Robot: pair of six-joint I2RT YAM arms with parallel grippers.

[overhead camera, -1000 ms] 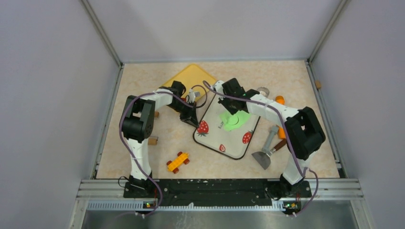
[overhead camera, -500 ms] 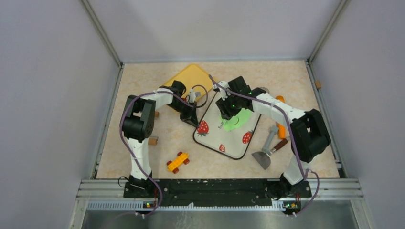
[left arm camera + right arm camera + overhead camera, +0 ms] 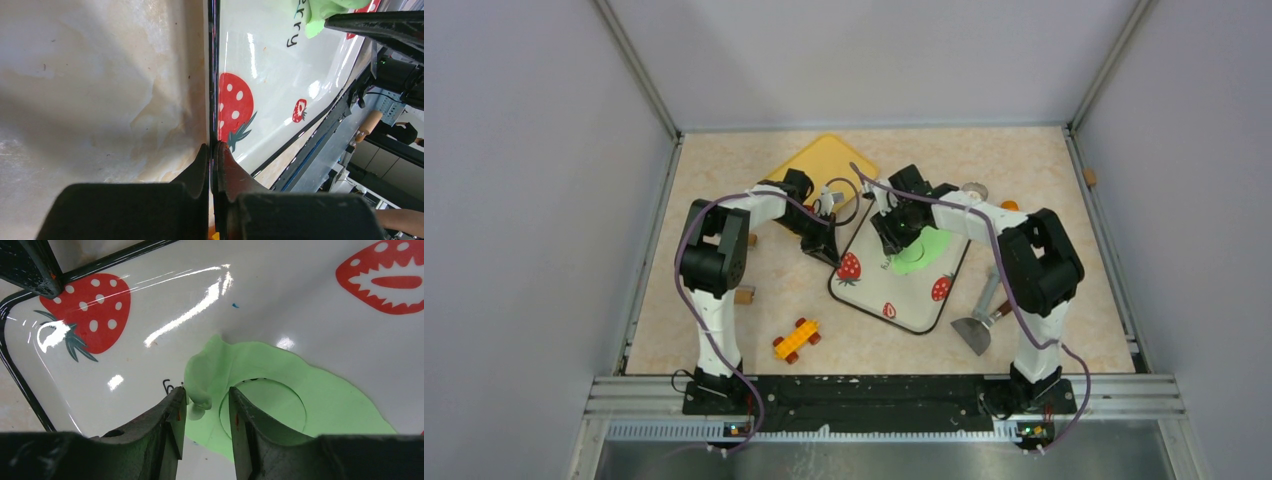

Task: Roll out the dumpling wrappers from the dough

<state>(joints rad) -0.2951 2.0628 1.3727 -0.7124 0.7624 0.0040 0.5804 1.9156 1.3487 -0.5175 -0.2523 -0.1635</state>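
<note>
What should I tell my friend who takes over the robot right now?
Left pincer: shut on the black rim of the strawberry tray, holding it.
Right pincer: open, straddling a raised flap of the green dough.
Dough: a flat sheet lying on the tray.
Done: dough flattened; one round wrapper is cut into it, not lifted out.
Left: probably peel the scrap away, free the wrapper, then make more.

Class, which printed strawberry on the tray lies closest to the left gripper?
The big strawberry at the tray's left corner, right beside the rim the left gripper pinches. The other strawberries lie farther along the tray, away from it.
</note>
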